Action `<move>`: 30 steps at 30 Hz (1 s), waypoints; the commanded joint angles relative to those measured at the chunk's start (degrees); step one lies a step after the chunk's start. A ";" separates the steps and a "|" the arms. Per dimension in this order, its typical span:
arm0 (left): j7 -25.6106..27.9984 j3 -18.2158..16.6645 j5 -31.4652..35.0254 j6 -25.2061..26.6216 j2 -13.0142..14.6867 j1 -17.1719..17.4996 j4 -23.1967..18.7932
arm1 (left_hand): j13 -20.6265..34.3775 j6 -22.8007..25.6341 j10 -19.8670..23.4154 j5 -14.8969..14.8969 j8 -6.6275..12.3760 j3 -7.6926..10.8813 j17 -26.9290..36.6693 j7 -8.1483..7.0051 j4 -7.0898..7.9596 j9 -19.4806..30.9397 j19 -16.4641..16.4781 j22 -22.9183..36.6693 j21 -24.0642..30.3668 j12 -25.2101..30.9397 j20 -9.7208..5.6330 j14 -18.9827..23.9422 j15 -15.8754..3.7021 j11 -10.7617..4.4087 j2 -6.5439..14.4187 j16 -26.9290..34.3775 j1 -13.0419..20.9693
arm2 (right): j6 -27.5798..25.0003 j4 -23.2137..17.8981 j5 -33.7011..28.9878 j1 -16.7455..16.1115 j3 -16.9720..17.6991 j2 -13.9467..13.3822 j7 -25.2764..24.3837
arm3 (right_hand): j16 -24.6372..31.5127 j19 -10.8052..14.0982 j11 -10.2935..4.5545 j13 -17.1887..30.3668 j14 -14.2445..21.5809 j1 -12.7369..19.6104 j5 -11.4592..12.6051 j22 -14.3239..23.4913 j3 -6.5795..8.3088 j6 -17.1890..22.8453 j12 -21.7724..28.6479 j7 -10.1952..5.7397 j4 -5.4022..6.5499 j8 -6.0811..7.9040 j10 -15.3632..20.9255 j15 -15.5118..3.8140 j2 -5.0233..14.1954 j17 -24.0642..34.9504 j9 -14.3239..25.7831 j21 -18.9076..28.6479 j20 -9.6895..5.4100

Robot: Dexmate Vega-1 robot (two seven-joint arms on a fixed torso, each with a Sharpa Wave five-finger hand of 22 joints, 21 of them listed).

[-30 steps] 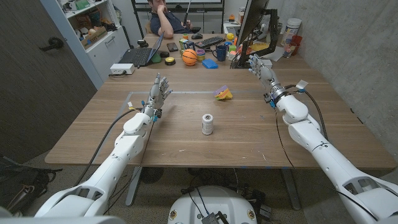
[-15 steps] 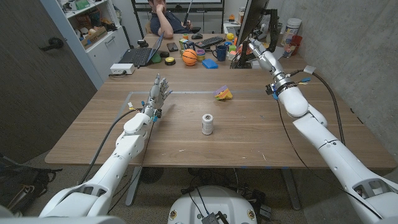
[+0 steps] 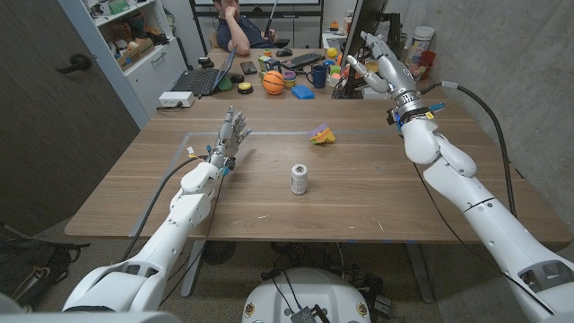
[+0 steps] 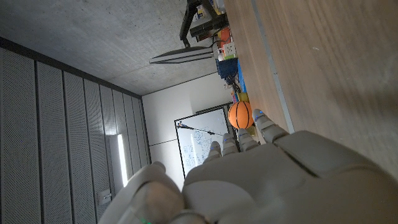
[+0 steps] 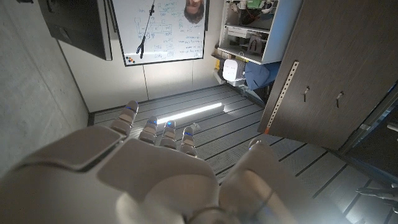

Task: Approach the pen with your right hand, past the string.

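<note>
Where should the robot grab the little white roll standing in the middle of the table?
Probably around the curved side of the white roll, near its middle, coming in level from the robot's left. It stands upright like a small can with bare table around it, and the open left hand is nearer.

The spool of string point(image 3: 299, 178) is a small white roll with a dark top end. It stands upright on the wooden table point(image 3: 359, 202), about midway between the left and right edges, near the table's middle, touching nothing else.
</note>
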 commanded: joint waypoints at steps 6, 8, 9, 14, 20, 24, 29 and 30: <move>-3.79 -0.33 -0.03 -3.03 -0.86 -0.65 1.91 | 0.14 -1.62 -0.09 0.45 0.47 -0.56 0.15 -0.98 0.12 0.11 -0.08 0.22 0.26 0.24 0.56 -0.38 0.14 -0.17 2.68 0.34 0.07 | -15.45 -7.76 -22.13 1.78 -4.69 -0.56 -12.80 | 0.34 0.50 -1.79 0.12 2.51 0.44 -0.19 -0.11 -0.99 3.04 1.01 -4.16 -0.43 1.17 1.57 -0.59 -1.28 0.14 0.35 -0.50 0.16; -4.19 -0.18 -0.09 -3.20 -0.93 -0.65 1.82 | 0.14 -1.60 -0.07 0.48 0.47 -0.65 0.15 -1.21 0.12 0.11 -0.05 0.22 0.27 0.25 0.64 -0.33 0.18 -0.22 2.69 0.36 0.08 | -17.97 -7.43 -24.63 2.25 -5.53 -0.23 -14.12 | 0.38 0.76 -1.96 0.12 2.86 0.62 -0.20 -0.12 -0.98 3.38 1.06 -4.63 -0.52 1.26 1.71 -0.81 -1.22 0.14 0.35 -0.47 0.16; -4.30 -0.11 -0.08 -3.33 -0.99 -0.67 1.80 | 0.14 -1.58 -0.05 0.49 0.48 -0.68 0.15 -1.29 0.12 0.11 -0.03 0.22 0.27 0.25 0.69 -0.32 0.21 -0.24 2.69 0.36 0.08 | -19.28 -7.29 -25.49 2.47 -5.87 0.09 -14.48 | 0.38 0.83 -2.01 0.12 2.93 0.66 -0.20 -0.13 -0.98 3.37 1.08 -4.70 -0.54 1.25 1.75 -0.79 -1.21 0.14 0.36 -0.47 0.16; -5.21 0.25 -0.29 -3.81 -1.14 -0.63 1.27 | 0.14 -1.54 0.06 0.52 0.49 -0.81 0.15 -1.38 0.12 0.11 0.00 0.22 0.28 0.29 0.72 -0.26 0.20 -0.31 2.71 0.37 0.09 | -23.33 -5.53 -27.14 4.30 -6.60 0.96 -16.95 | 0.22 0.87 -2.04 0.12 2.84 0.85 -0.24 -0.18 -1.02 2.96 1.05 -4.57 -0.67 1.03 1.65 -0.86 -1.27 0.14 0.37 -0.57 0.21; -5.88 0.40 -0.66 -3.94 -1.04 -0.33 0.34 | 0.14 -1.52 0.14 0.56 0.49 -0.94 0.15 -1.40 0.11 0.11 0.02 0.22 0.28 0.31 0.73 -0.19 0.14 -0.31 2.73 0.39 0.10 | -27.63 -4.42 -27.70 6.09 -7.21 0.89 -15.37 | -0.26 0.04 -2.11 0.15 2.48 1.89 -0.35 -0.45 -1.41 0.79 0.70 -4.89 -1.49 0.20 0.59 -0.19 -2.21 0.15 0.44 -1.37 0.30; -6.30 0.43 -0.99 -4.02 -0.94 -0.08 -0.25 | 0.14 -1.44 0.20 0.59 0.51 -1.04 0.15 -1.36 0.11 0.11 0.02 0.22 0.27 0.33 0.75 -0.17 0.18 -0.30 2.74 0.39 0.11 | -30.69 -3.82 -27.81 7.39 -7.65 0.94 -12.67 | -0.67 -0.51 -1.77 0.21 1.92 2.90 -0.32 -0.57 -1.83 -1.90 0.36 -2.59 -2.25 -0.38 -0.81 0.19 -3.07 0.18 0.55 -1.92 0.30; -7.09 0.57 -1.29 -4.29 -0.77 0.06 -0.70 | 0.14 -1.35 0.26 0.62 0.54 -1.15 0.15 -1.31 0.10 0.11 0.04 0.21 0.27 0.34 0.74 -0.10 0.10 -0.33 2.76 0.41 0.12 | -34.45 -3.01 -27.14 9.18 -8.04 0.89 -7.10 | -0.79 -0.63 -1.03 0.24 1.62 3.53 -0.02 -0.58 -2.22 -2.93 0.17 -1.73 -2.78 -0.35 -1.82 1.17 -3.80 0.20 0.62 -2.09 0.30; -7.27 0.60 -1.37 -4.36 -0.75 0.08 -0.74 | 0.14 -1.35 0.25 0.63 0.53 -1.18 0.15 -1.31 0.10 0.11 0.03 0.21 0.26 0.34 0.75 -0.11 0.12 -0.36 2.76 0.40 0.12 | -35.21 -2.87 -26.88 9.58 -8.07 0.84 -5.66 | -0.79 -0.60 -0.99 0.25 1.62 3.62 0.02 -0.58 -2.23 -2.99 0.15 -1.73 -2.83 -0.33 -1.94 1.32 -3.82 0.20 0.62 -2.09 0.30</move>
